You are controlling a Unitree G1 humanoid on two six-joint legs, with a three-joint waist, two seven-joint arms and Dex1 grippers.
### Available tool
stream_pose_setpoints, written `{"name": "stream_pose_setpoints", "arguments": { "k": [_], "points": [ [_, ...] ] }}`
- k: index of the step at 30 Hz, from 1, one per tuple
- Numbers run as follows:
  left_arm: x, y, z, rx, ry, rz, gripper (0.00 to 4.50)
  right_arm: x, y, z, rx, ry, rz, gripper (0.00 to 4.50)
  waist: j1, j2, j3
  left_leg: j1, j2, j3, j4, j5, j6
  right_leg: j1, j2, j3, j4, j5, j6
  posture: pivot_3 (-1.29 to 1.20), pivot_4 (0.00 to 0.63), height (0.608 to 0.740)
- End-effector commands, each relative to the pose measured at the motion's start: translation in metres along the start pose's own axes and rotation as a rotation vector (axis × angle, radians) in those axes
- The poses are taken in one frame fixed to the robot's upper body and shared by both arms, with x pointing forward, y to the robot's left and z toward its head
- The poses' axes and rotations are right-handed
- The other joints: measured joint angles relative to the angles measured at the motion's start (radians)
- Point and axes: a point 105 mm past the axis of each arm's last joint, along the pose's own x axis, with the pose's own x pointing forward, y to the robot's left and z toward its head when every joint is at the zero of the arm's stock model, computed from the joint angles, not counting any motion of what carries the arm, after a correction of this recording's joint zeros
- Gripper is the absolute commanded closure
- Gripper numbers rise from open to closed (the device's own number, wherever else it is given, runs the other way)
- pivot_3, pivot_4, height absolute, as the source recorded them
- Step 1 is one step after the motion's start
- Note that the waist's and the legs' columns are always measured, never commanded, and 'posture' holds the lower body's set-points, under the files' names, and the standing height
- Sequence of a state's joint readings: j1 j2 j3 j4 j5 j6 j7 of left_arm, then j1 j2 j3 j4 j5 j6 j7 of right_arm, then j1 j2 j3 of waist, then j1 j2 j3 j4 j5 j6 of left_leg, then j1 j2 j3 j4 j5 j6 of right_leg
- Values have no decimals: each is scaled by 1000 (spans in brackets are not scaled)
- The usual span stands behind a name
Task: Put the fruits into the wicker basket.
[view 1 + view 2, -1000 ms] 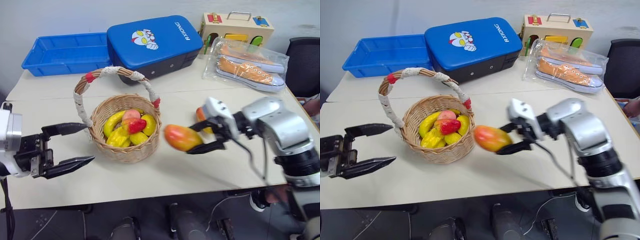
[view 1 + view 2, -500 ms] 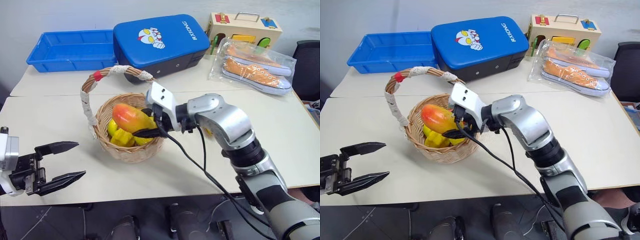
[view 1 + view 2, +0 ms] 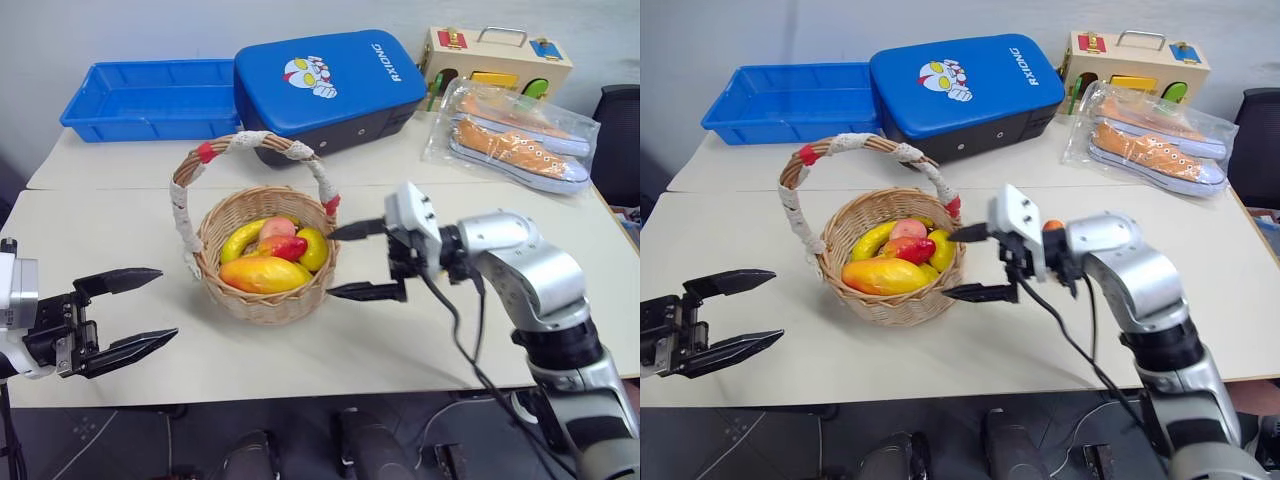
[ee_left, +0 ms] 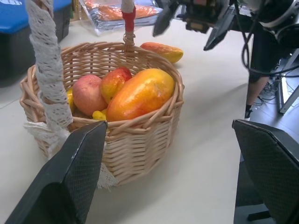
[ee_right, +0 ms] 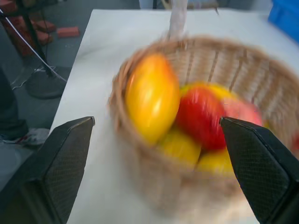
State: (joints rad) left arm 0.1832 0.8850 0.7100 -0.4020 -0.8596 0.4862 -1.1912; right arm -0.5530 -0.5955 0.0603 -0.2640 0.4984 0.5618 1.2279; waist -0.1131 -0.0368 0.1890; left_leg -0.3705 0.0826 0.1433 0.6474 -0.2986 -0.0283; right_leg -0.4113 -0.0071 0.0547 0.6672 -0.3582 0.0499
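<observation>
Your right end effector (image 3: 352,260) stands spread and empty beside the wicker basket (image 3: 265,300), one mango (image 3: 263,273) inside; left end effector (image 3: 128,312) spread.

1. right gripper (image 3: 358,260) fingers spread wide, empty, pointing level toward the robot's left
2. right arm bent in from the right, wrist turned inward
3. left gripper (image 3: 135,312) fingers apart, empty, held low at the left

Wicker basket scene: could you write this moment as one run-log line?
right end effector: open, empty, beside wicker basket | mango: in basket | second mango: on table | left end effector: open
</observation>
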Motion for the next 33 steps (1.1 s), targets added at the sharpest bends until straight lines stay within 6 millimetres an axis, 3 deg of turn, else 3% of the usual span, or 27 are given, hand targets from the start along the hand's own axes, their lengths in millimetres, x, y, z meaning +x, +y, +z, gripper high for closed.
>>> {"name": "stream_pose_setpoints", "arguments": {
  "k": [1, 4, 9, 13, 15, 17, 21, 24, 28, 33],
  "points": [
    [16, -4, 12, 76, 4, -46, 0, -60, -6, 2, -95, -148, -219, 43, 6, 0, 0, 0, 0, 0, 0, 0, 0, 0, 0, 0, 0, 0, 0, 0, 150, 740],
    [27, -4, 15, 94, 1, -65, 0, -111, -20, -18, -125, -138, -501, 43, 11, 1, 0, 0, -1, 1, 1, -1, 1, 2, 0, 1, -2, 1, 3, 0, 150, 740],
    [41, -5, 14, 110, -13, -117, 0, -184, 1, -69, -119, 24, -793, 43, 20, 1, 0, 3, -1, 2, 2, -1, 2, 4, 1, 3, -2, 2, 4, 0, 150, 740],
    [43, -3, 15, 125, -15, -121, 0, -208, 14, -96, -77, 118, -862, 43, 18, 2, 1, 4, -1, 4, 2, 0, 2, 4, 1, 5, -2, 2, 4, 0, 150, 740],
    [43, -3, 14, 132, -8, -126, 0, -215, 13, -98, -78, 118, -902, 43, 9, 2, 1, 5, -1, 5, 3, 0, 2, 4, 1, 6, -1, 3, 5, 0, 150, 740],
    [43, -2, 15, 132, -11, -124, 0, -213, 8, -95, -84, 106, -902, 43, 4, 2, 1, 7, -1, 5, 3, 0, 2, 6, 1, 6, 0, 3, 5, 0, 150, 740],
    [44, 0, 18, 144, -16, -120, 0, -192, -38, -77, -30, 123, -890, 43, -12, 5, 2, 17, -1, 6, 1, 0, 1, 16, 1, 7, -1, 3, 4, 0, 150, 740],
    [45, -1, 20, 140, -29, -124, 0, -178, -74, -77, 171, 277, -884, 43, -17, 6, 3, 18, -1, 4, 1, 1, 1, 17, 1, 6, 0, 3, 4, 0, 150, 740],
    [48, -3, 22, 135, -41, -137, 0, -153, -86, -76, 267, 346, -796, 43, -1, 6, 3, 17, 1, 2, -1, 0, -2, 15, 2, 4, -1, 1, 2, 0, 150, 740],
    [49, -5, 25, 137, -53, -131, 0, -117, -111, -67, 498, 279, -797, 43, 4, 6, 3, 8, 1, 3, 0, -1, -2, 6, 3, 5, -2, 0, 2, 0, 150, 740]
  ]
}}
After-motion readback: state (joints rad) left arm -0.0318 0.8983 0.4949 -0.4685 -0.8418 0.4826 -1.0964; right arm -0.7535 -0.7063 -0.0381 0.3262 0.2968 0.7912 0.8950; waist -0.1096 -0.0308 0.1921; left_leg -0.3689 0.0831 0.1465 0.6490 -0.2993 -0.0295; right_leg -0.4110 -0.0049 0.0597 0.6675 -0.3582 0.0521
